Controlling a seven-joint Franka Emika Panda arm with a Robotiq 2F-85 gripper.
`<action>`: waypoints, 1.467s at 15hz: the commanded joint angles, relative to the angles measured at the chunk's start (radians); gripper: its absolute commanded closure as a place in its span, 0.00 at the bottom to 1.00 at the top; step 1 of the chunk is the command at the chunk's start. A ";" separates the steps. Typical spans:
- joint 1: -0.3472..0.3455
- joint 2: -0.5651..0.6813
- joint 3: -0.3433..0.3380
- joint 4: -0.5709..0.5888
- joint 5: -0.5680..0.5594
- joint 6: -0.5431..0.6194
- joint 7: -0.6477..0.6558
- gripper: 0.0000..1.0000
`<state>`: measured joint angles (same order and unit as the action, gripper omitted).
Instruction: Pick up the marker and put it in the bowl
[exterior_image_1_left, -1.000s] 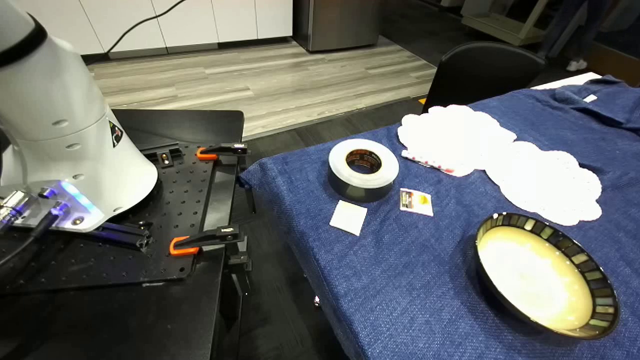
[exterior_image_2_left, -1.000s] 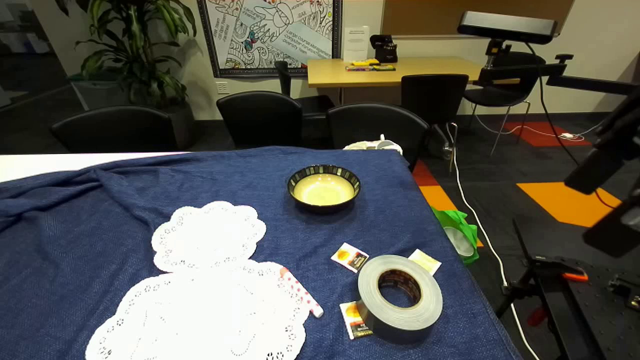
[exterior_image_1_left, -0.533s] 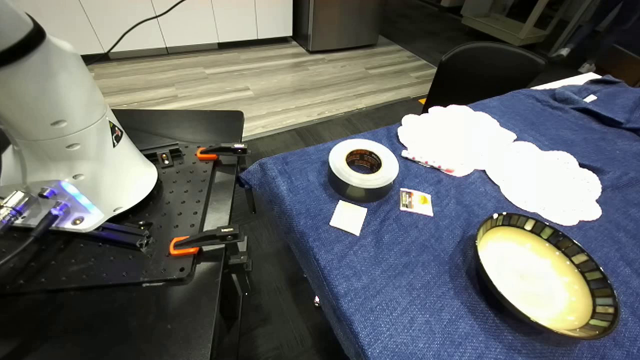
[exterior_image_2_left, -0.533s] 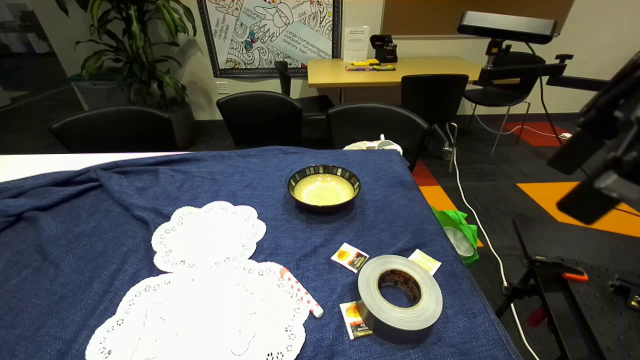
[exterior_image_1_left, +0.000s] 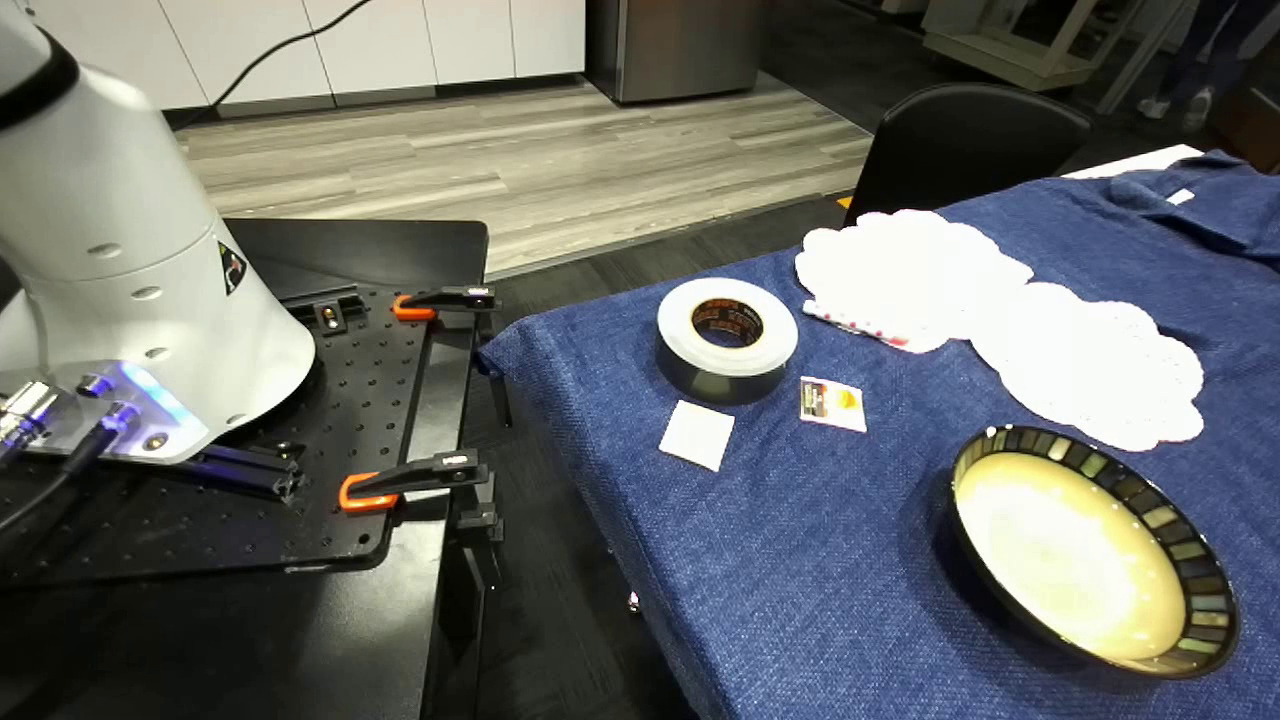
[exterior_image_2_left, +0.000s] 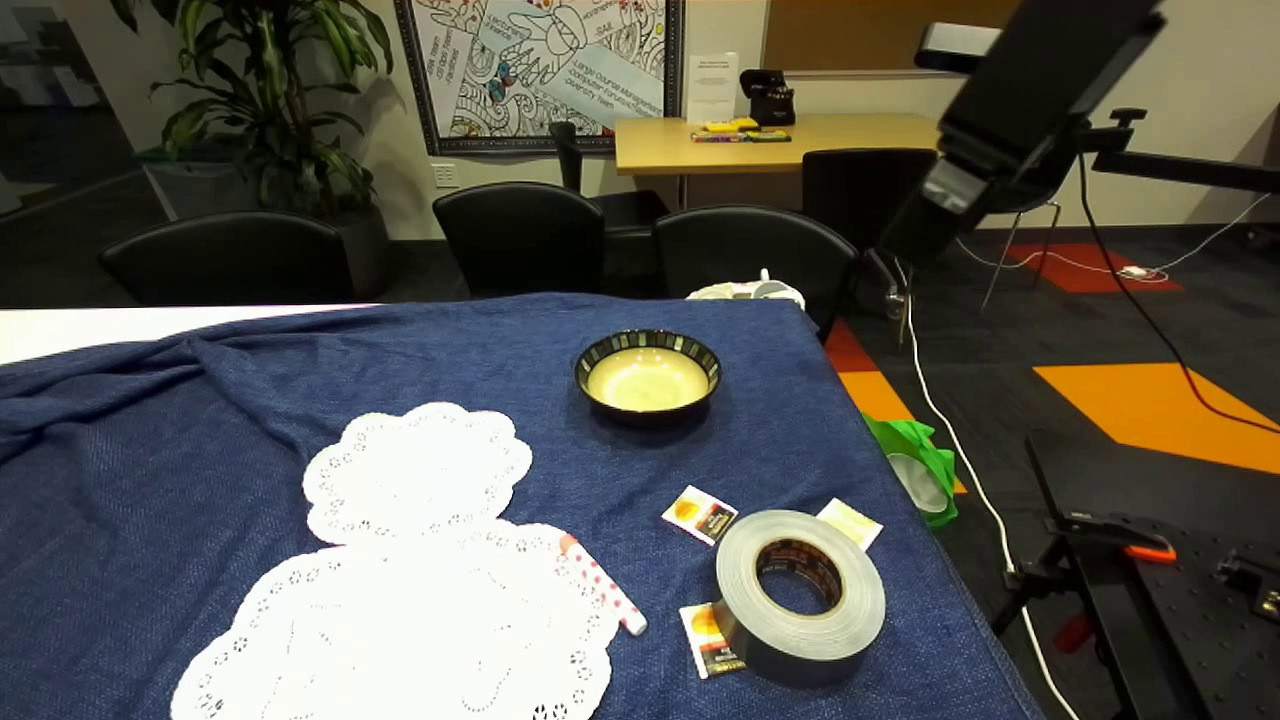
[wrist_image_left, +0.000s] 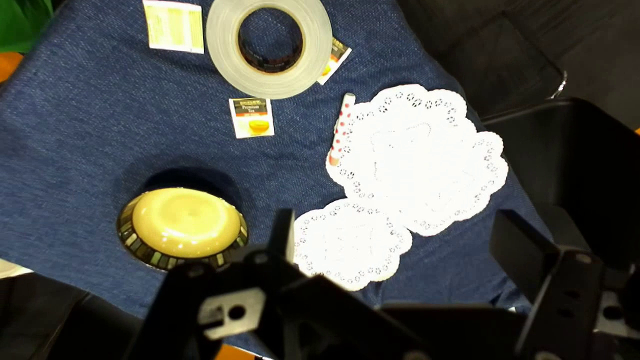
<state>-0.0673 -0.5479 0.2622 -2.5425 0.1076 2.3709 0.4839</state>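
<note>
The marker (wrist_image_left: 342, 129) lay across the edge of the larger doily (wrist_image_left: 425, 165), well apart from the bowl (wrist_image_left: 187, 222). The jaws, holding nothing, stood wide apart, presumably to straddle the marker.

In the wrist view we are looking down on the table (wrist_image_left: 75, 125); in both exterior views, slantwise across.

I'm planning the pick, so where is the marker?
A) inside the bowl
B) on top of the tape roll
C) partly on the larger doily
C: in the wrist view the reddish end of the marker overlaps the larger doily, while its white end extends over the blue tablecloth.
</note>
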 joint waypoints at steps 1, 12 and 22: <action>-0.031 0.195 0.016 0.130 -0.074 0.024 0.083 0.00; 0.051 0.604 -0.083 0.284 -0.207 0.176 0.247 0.00; 0.128 0.707 -0.169 0.294 -0.169 0.213 0.202 0.00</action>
<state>0.0187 0.1613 0.1364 -2.2485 -0.0772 2.5861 0.6984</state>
